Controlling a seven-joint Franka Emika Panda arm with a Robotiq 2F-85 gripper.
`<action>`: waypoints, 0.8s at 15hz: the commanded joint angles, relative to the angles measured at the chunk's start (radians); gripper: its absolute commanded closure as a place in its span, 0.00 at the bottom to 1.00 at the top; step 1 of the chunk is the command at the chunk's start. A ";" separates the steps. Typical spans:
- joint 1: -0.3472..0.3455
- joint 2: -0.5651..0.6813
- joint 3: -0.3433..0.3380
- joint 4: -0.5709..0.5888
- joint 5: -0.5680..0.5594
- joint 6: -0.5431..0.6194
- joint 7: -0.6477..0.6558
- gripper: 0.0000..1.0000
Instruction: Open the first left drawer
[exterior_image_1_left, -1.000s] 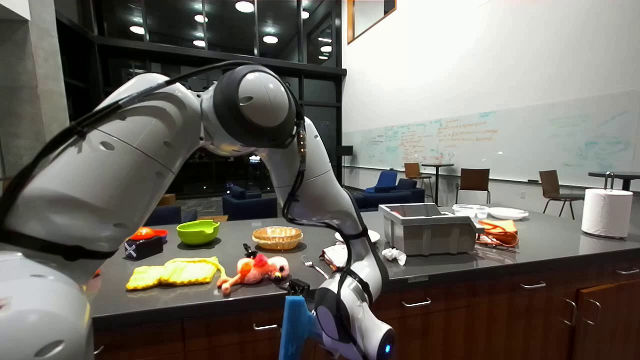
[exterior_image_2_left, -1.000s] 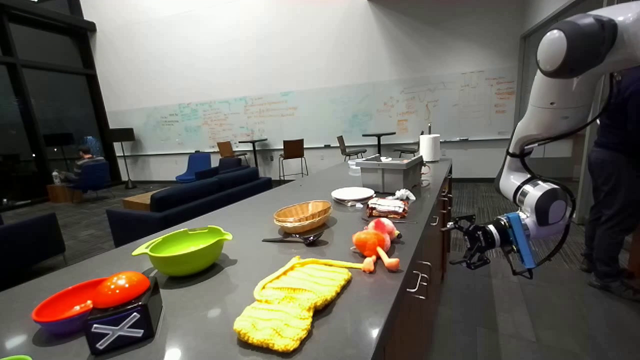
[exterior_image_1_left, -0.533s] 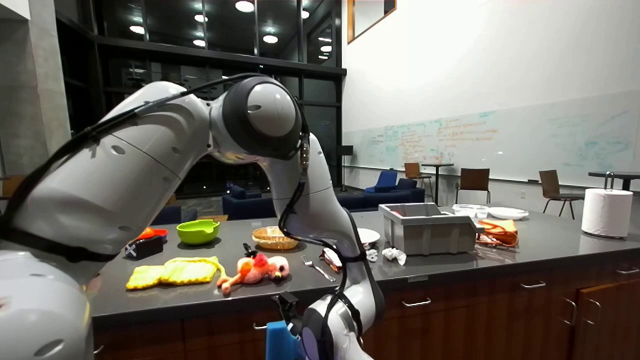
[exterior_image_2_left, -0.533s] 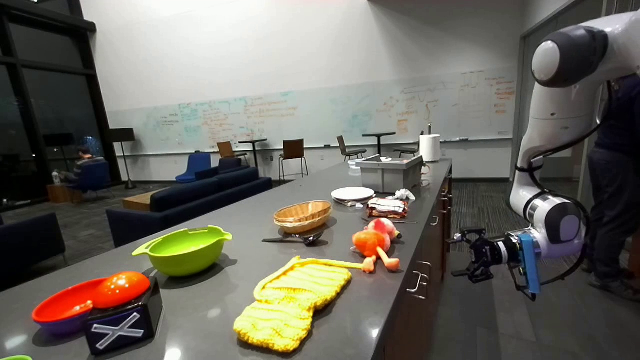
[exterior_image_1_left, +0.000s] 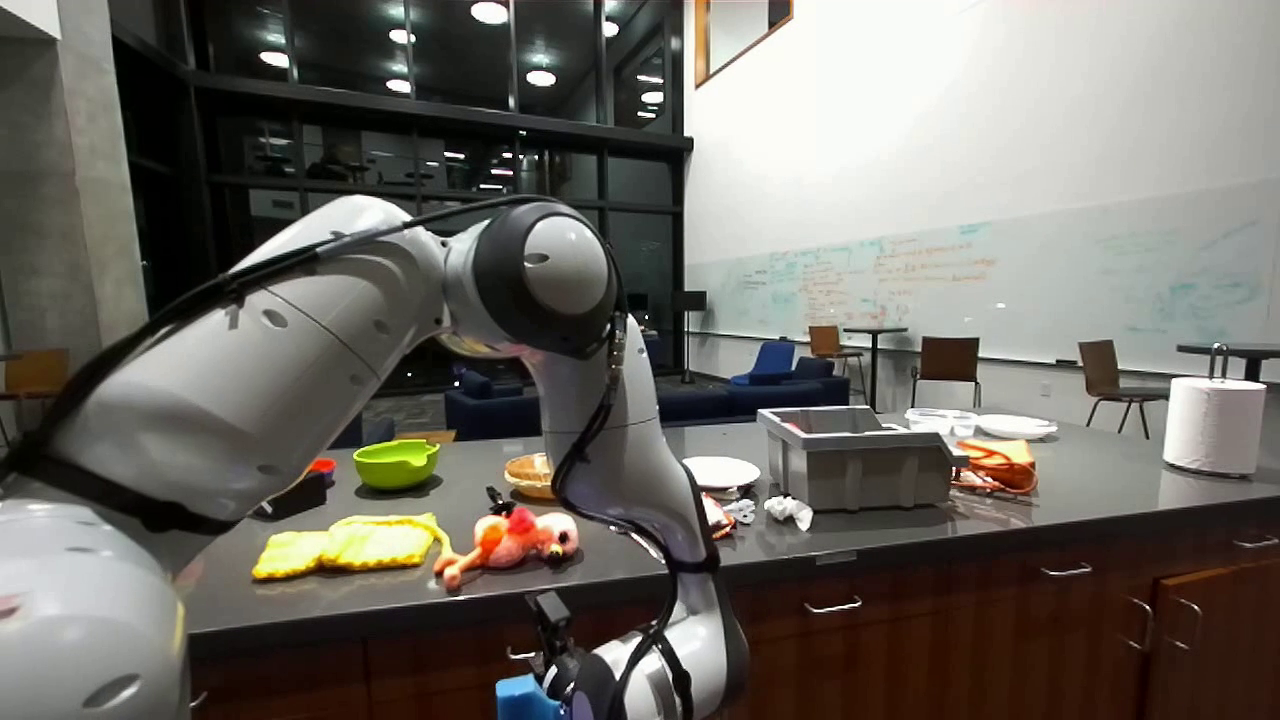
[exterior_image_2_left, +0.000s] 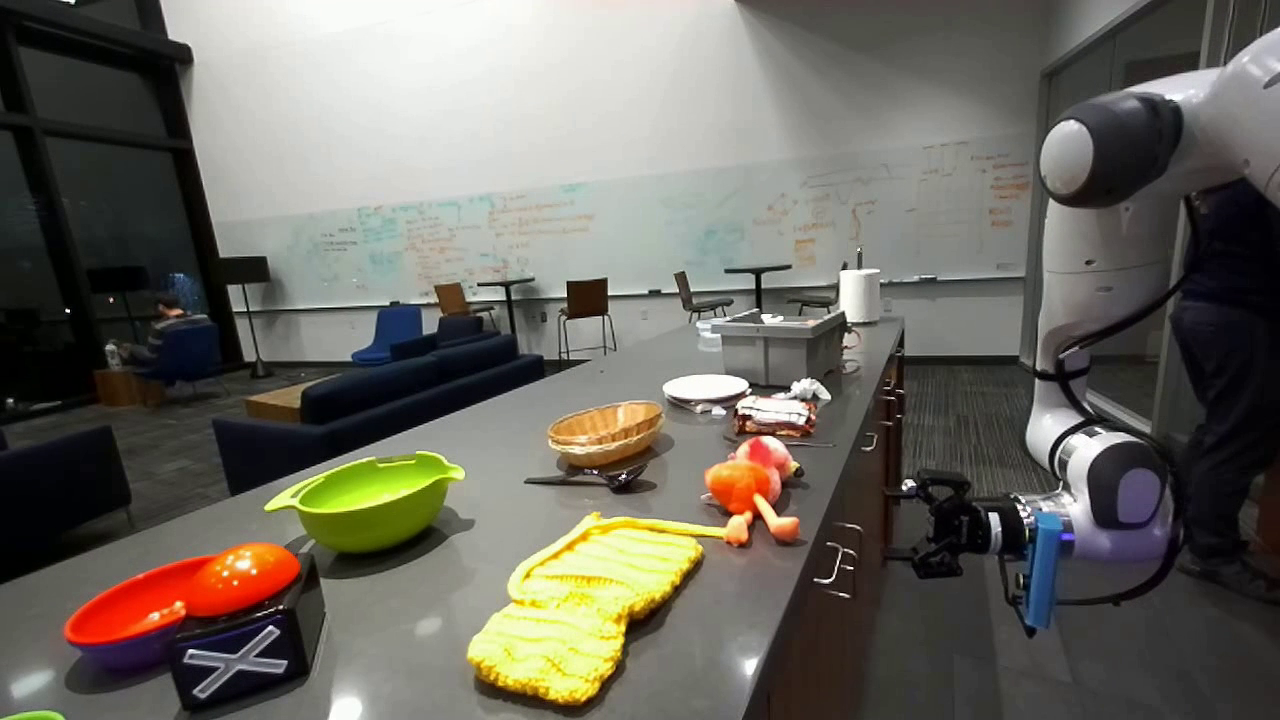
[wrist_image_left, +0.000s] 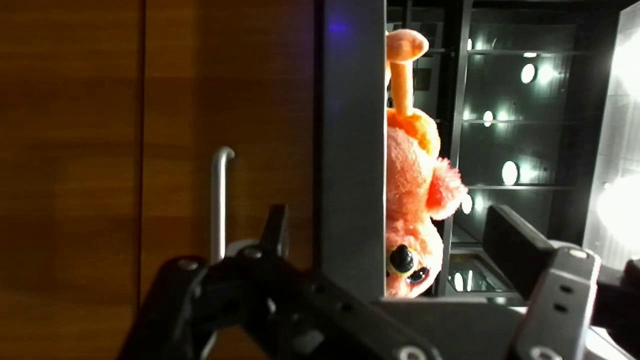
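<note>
The first left drawer is a dark-brown wooden front (exterior_image_1_left: 430, 668), shut, under the counter edge in an exterior view. It fills much of the wrist view (wrist_image_left: 170, 100). Its silver bar handle (wrist_image_left: 219, 200) shows there, its lower end partly hidden by a finger; a bit of the handle (exterior_image_1_left: 520, 655) shows beside the arm. My gripper (wrist_image_left: 395, 232) is open and empty. One finger is over the drawer front, between handle and counter edge; the other is above counter level. In an exterior view the gripper (exterior_image_2_left: 900, 520) points at the cabinet, apart from the handle.
A pink-orange plush bird (wrist_image_left: 410, 200) lies at the counter edge (wrist_image_left: 352, 150). Another dark front with a handle (exterior_image_1_left: 198, 700) is further left, partly behind the arm. More handles (exterior_image_1_left: 833, 606) are further right. A yellow knit cloth (exterior_image_2_left: 590, 610) and grey bin (exterior_image_2_left: 785, 350) are on the counter.
The arm and gripper have moved down in both exterior views, the wrist also leftward in the view behind the arm. The gripper stays open. The drawer has not moved.
</note>
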 joint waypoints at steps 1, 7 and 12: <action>0.035 0.031 -0.008 -0.010 0.047 -0.032 -0.074 0.00; 0.084 0.055 -0.014 0.008 0.094 -0.015 -0.139 0.00; 0.097 0.048 -0.020 0.010 0.074 -0.023 -0.116 0.00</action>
